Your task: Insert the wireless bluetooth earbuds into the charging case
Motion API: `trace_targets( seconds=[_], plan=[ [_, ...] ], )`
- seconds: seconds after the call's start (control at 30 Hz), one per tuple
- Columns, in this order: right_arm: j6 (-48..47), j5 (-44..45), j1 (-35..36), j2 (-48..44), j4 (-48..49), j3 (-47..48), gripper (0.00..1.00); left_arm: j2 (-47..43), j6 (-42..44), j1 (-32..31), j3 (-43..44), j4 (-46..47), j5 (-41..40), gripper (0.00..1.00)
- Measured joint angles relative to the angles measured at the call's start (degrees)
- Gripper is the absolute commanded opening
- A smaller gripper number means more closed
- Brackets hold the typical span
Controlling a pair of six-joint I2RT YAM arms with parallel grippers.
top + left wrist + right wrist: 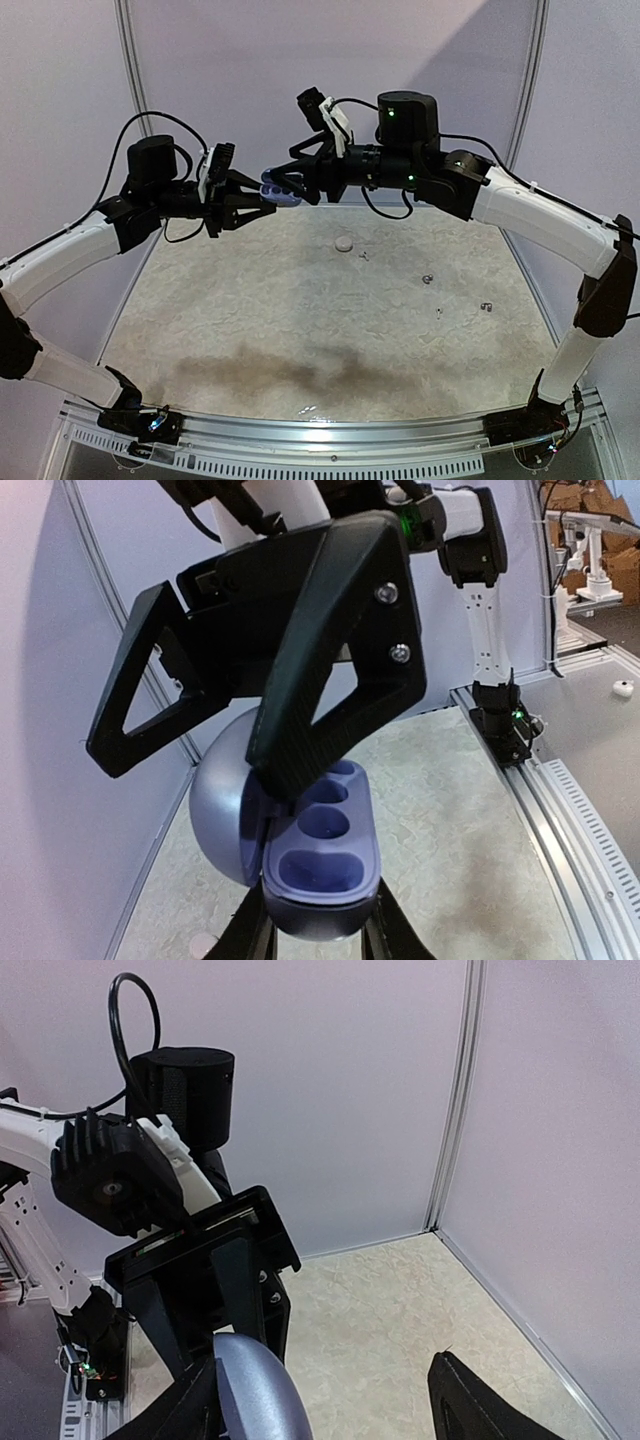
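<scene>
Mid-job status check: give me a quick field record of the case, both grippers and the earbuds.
charging case: open, held in the air, sockets empty
lid: swung back, beside the base
left gripper: shut on the charging case
right gripper: open, one finger at the lid edge
earbuds: tiny pieces scattered on the table, right half; none in the case
other: round white object on the table, far centre
</scene>
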Motion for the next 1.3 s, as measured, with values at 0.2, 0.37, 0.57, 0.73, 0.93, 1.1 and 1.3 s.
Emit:
trace_targets(
  seconds=[0.2, 0.37, 0.57, 0.73, 0.93, 1.1, 1.3],
  plan=[
    [1.11, -1.9, -0.39, 0.35, 0.22, 0.0, 0.78, -0.13, -8.09, 0.0, -1.09, 3.37, 0.15, 0.0],
    [3.54, -5.44, -0.74, 0.33, 2.91, 0.0, 0.84, -1.18, -15.89, 0.04, -5.2, 6.88, -0.2, 0.0],
    [8.96, -8.17, -1.7, -0.42, 6.03, 0.0, 0.9, -1.84, -20.57, 0.04, -6.86, 8.87, -1.44, 0.0],
    [20.0, -8.52, -10.67, -5.62, 4.52, -2.45, 0.91, -3.04, -22.38, 0.04, -8.57, 10.84, -2.82, 0.0],
    [25.62, 8.2, -22.25, -11.87, -17.62, -3.32, 0.99, -3.61, -22.99, 0.04, -9.77, 12.15, -3.65, 0.0],
    [25.57, 24.35, -23.47, -10.29, -39.95, -2.95, 0.96, -3.76, -22.97, 0.04, -10.01, 12.37, -4.31, 0.0],
    [29.64, 29.62, -33.88, -4.94, -55.98, -7.93, 0.58, -3.78, -22.95, 0.11, -10.43, 12.7, -4.48, 0.0]
  ],
)
